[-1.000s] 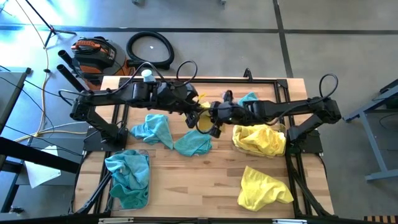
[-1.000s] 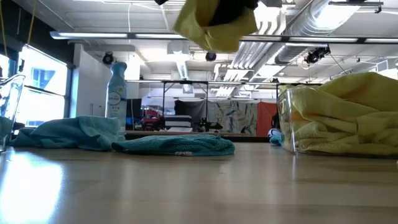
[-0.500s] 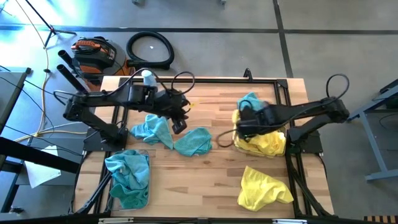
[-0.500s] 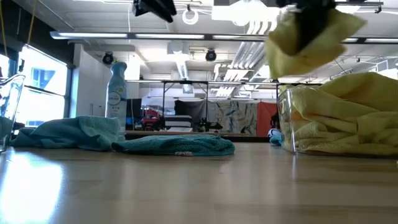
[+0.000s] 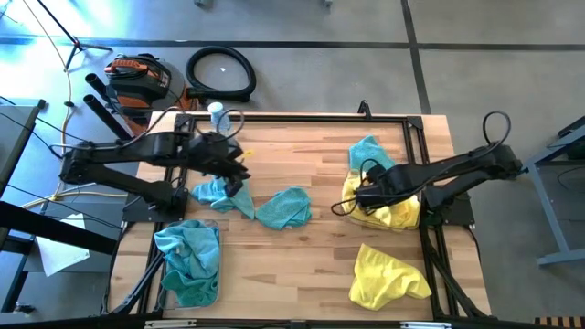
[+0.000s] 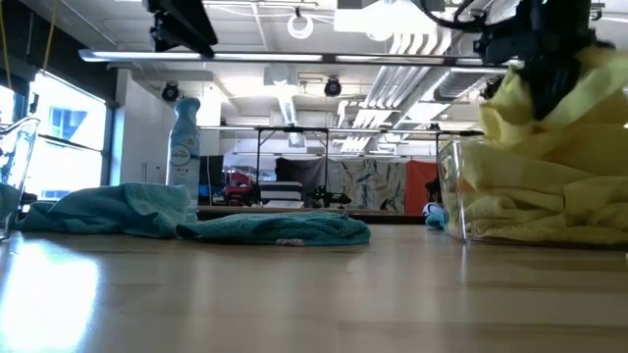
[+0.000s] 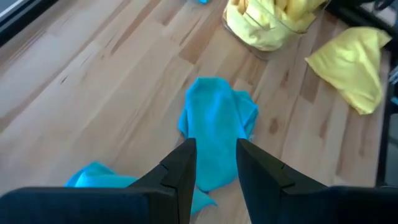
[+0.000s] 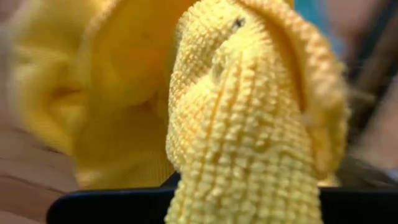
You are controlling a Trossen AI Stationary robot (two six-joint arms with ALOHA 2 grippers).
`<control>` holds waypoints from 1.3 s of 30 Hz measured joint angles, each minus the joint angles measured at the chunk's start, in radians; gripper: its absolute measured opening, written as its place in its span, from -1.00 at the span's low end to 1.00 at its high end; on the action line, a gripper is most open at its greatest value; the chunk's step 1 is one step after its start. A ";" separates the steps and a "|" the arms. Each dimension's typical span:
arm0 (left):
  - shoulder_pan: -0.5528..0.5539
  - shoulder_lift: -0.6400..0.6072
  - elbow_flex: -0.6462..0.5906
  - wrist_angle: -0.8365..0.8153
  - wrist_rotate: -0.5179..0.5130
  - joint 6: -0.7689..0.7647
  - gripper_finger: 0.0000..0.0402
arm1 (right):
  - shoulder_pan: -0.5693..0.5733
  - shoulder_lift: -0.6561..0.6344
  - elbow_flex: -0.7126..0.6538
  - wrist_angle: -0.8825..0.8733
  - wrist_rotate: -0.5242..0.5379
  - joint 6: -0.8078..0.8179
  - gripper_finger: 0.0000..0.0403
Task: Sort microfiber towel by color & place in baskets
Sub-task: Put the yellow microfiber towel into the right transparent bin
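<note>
My right gripper [image 5: 364,196] is shut on a yellow towel [image 6: 589,93] above the clear basket [image 6: 453,196] heaped with yellow towels at the table's right. My left gripper [image 7: 214,168] is open with nothing between its fingers. It hangs above the left of two teal towels, one [image 5: 219,192] below it and one [image 5: 284,208] lying flat on the wood toward mid-table. A second basket [image 5: 163,271] at the near left holds teal towels. One yellow towel [image 5: 388,274] lies loose at the near right, and a teal one [image 5: 367,150] lies behind the yellow basket. My right gripper holds the yellow towel by a bunched fold [image 8: 249,124], several layers together, and the cloth covers its fingertips. The fingers come from above, pointing steeply down. The towel droops around and below them, and its lower part meets the yellow heap [image 6: 549,186] in the basket.
A spray bottle [image 5: 216,111] stands at the table's far left edge. A black frame [image 5: 320,118] runs along the far side of the table. Bare wood [image 5: 302,265] lies at the near middle, between the two baskets.
My right gripper has carried the yellow towel from mid-table toward the right edge and down over the yellow basket, tipping from nearly level to pointing down. My left gripper has drawn back toward the left edge and sunk over the teal towels.
</note>
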 joint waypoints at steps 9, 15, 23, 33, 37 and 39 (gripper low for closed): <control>0.000 -0.165 -0.076 -0.001 -0.001 -0.054 -0.50 | -0.101 0.042 -0.217 0.423 0.011 -0.087 -0.94; 0.000 -0.199 -0.076 -0.006 -0.001 -0.063 -0.50 | -0.133 0.083 -0.391 0.662 -0.051 -0.131 -0.90; 0.000 -0.202 -0.076 -0.010 -0.001 -0.072 -0.50 | -0.131 0.063 -0.409 0.684 -0.058 -0.132 -0.54; 0.000 -0.203 -0.076 -0.010 -0.001 -0.072 -0.50 | -0.131 0.003 -0.172 0.375 -0.072 -0.180 -0.09; 0.000 -0.202 -0.076 -0.009 -0.001 -0.072 -0.50 | -0.131 0.002 -0.039 0.213 -0.064 -0.164 -0.06; 0.000 -0.202 -0.076 -0.009 -0.001 -0.072 -0.50 | -0.131 0.002 0.012 0.161 -0.056 -0.148 -0.05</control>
